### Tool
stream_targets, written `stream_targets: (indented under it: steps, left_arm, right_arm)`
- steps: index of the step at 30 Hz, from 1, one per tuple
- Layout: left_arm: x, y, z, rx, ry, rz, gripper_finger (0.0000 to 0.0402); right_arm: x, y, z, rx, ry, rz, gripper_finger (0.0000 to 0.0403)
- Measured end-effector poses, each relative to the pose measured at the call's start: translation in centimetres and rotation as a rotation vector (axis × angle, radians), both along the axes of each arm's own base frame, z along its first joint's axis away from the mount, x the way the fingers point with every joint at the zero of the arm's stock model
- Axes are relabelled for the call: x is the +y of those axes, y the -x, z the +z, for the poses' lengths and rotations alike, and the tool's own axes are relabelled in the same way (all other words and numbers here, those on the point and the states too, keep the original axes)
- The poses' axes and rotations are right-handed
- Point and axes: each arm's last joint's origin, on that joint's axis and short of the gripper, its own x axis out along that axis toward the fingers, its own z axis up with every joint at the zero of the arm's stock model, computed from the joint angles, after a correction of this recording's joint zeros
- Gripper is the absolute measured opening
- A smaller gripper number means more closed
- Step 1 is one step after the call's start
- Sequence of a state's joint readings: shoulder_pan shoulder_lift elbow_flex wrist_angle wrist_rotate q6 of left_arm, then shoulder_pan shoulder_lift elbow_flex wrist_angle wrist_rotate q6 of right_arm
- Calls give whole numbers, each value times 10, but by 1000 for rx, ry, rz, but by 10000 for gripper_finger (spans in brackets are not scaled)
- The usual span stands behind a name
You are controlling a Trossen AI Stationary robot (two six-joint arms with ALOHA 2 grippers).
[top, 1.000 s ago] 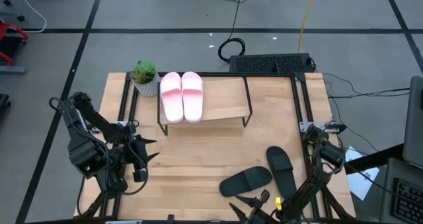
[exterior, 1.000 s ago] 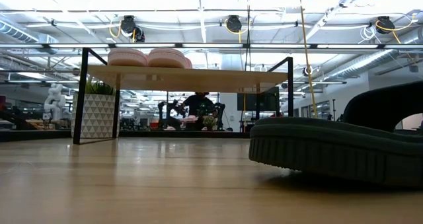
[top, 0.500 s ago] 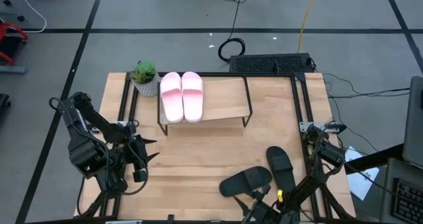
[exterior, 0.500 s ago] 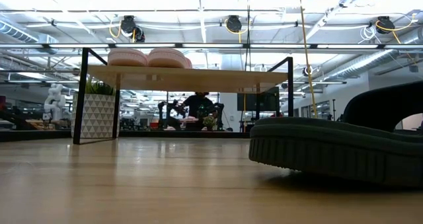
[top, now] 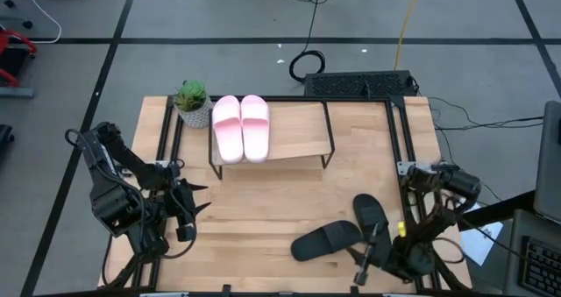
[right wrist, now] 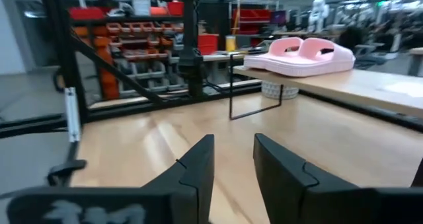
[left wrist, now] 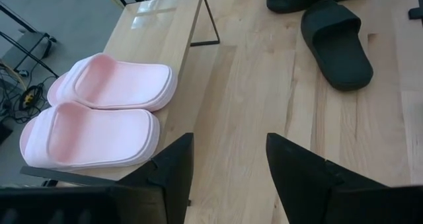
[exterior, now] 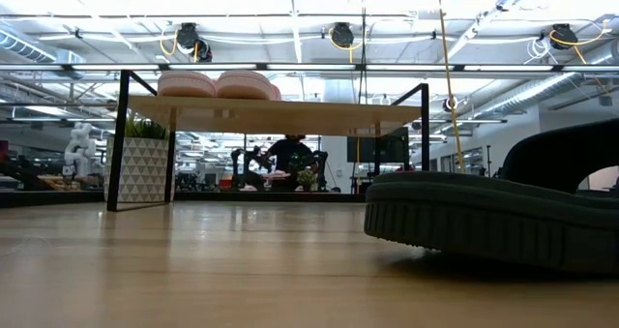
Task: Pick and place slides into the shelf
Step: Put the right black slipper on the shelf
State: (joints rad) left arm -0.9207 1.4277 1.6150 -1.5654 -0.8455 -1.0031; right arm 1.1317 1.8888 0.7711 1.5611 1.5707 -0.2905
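Two pale pink slides (top: 241,127) lie side by side on the left half of the shelf (top: 298,130), soles down, also seen as pink slides (left wrist: 99,112) in the left wrist view. Two black slides (top: 326,240) (top: 372,218) rest on the tabletop near the right near corner; one black slide (exterior: 484,222) fills the low view's right. My right gripper (top: 364,260) is open just near of the black pair, touching nothing; its open fingers frame the right gripper's gap (right wrist: 233,161). My left gripper (top: 197,201) waits open at the table's left side, shown as left gripper (left wrist: 228,164).
A small potted plant (top: 192,102) stands at the shelf's left end. The shelf's right half (left wrist: 162,32) is bare wood. Black frame rails run along the table's left and right edges. A person (exterior: 290,159) sits far behind the table.
My right arm has swung: its gripper has shifted along the near edge toward the table's right and turned, ending close beside the black slides. The slides and the left arm have stayed put.
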Motion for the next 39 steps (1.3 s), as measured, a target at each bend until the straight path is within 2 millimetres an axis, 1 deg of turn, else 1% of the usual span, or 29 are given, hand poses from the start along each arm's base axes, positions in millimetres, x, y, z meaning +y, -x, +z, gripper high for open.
stream_targets:
  steps: [4,6,9,14,18,21,24,28,34,39]
  left_arm:
    - [0,0,0,-1,-1,0,191]
    - [0,0,0,-8,-6,2,191]
    - [1,-1,0,-15,-8,5,191]
    - [2,-2,0,-15,-7,12,191]
    - [2,-2,0,-15,-8,11,191]
    - [2,-2,0,-15,-8,12,191]
    - [2,-2,0,-15,-8,12,191]
    - [2,-2,0,-16,-8,12,191]
    - [2,-3,1,-19,-5,16,191]
    - [0,-3,1,-29,8,13,191]
  right_arm:
    - [-11,18,2,-31,-70,39,94]
    - [-17,24,1,-47,-107,49,93]
    - [-27,30,-5,-77,-177,56,93]
    - [-41,36,-22,-120,-276,58,93]
    - [-45,40,-29,-141,-330,68,93]
    - [-42,45,-32,-143,-344,92,93]
    - [-40,48,-39,-147,-364,111,93]
    - [-39,46,-53,-124,-411,189,93]
    - [-49,29,-73,3,-500,267,93]
    - [-52,22,-74,32,-539,283,93]
